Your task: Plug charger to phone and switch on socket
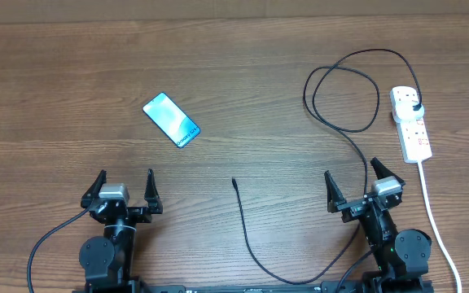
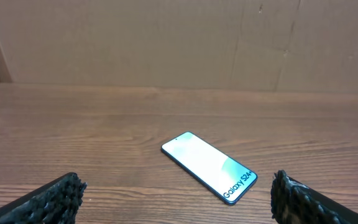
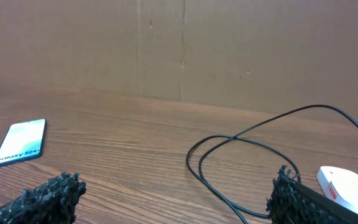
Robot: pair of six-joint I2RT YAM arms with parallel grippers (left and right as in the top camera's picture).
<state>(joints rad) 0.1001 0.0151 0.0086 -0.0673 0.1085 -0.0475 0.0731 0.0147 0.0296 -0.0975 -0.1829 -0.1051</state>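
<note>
The phone [image 1: 171, 120] lies flat on the wooden table at centre left, its cyan screen up; it also shows in the left wrist view [image 2: 209, 166] and the right wrist view [image 3: 20, 142]. The charger's black cable [image 1: 342, 81] loops at the right, its plug [image 1: 414, 108] seated in the white socket strip [image 1: 411, 122]. Its connector tip [image 1: 234, 181] lies free at table centre. The cable loops also show in the right wrist view [image 3: 241, 149]. My left gripper [image 1: 123, 189] is open and empty, in front of the phone. My right gripper [image 1: 355, 185] is open and empty, near the cable.
The strip's thick white lead [image 1: 436, 220] runs down the right side to the table's front edge. A brown cardboard wall [image 2: 179, 43] stands behind the table. The black cable trails along the front edge between the two arm bases.
</note>
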